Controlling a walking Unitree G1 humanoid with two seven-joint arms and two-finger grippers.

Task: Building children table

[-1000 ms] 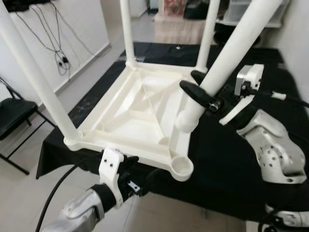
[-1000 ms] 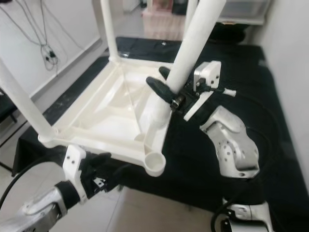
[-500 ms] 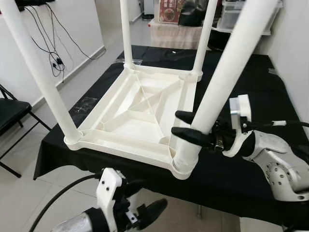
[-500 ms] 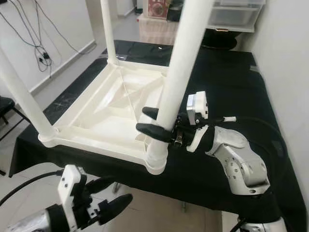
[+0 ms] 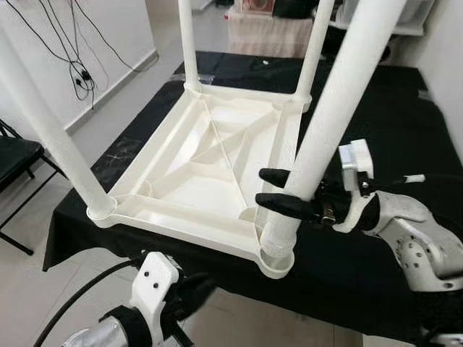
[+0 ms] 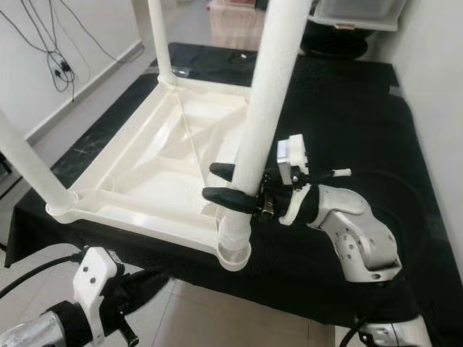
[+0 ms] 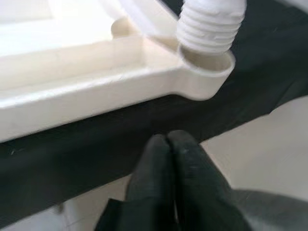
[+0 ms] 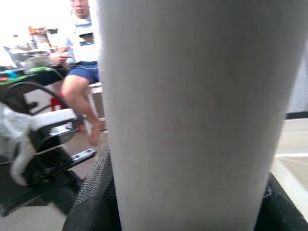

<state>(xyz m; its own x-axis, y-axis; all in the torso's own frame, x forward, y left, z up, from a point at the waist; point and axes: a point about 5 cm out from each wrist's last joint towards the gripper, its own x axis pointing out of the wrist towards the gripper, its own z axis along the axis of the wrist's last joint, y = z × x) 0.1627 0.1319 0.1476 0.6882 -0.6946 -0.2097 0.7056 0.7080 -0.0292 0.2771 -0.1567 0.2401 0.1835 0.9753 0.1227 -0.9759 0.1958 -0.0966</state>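
Observation:
The white plastic table top point(image 5: 189, 189) lies upside down on a black-covered table point(image 5: 383, 108). Three white legs stand in its corners: far left point(image 5: 188, 43), far right point(image 5: 315, 50) and near left point(image 5: 51, 137). My right gripper point(image 5: 266, 186) is shut on the fourth leg point(image 5: 340, 94), low on its shaft. This leg stands nearly upright with its threaded end point(image 7: 210, 24) just above the near right corner socket point(image 7: 204, 72). My left gripper point(image 7: 168, 144) is shut on nothing, below the table's front edge and just short of that socket.
A black folding chair point(image 5: 14, 155) stands on the floor to the left, with cables point(image 5: 81, 72) hanging on the wall behind it. Storage boxes and furniture sit beyond the table's far end. A seated person point(image 8: 82, 48) is in the right wrist view's background.
The held leg went from tilted over the table top to nearly upright just above the near right corner socket. My left gripper dropped below the table's front edge; it was open half a second ago and is now shut.

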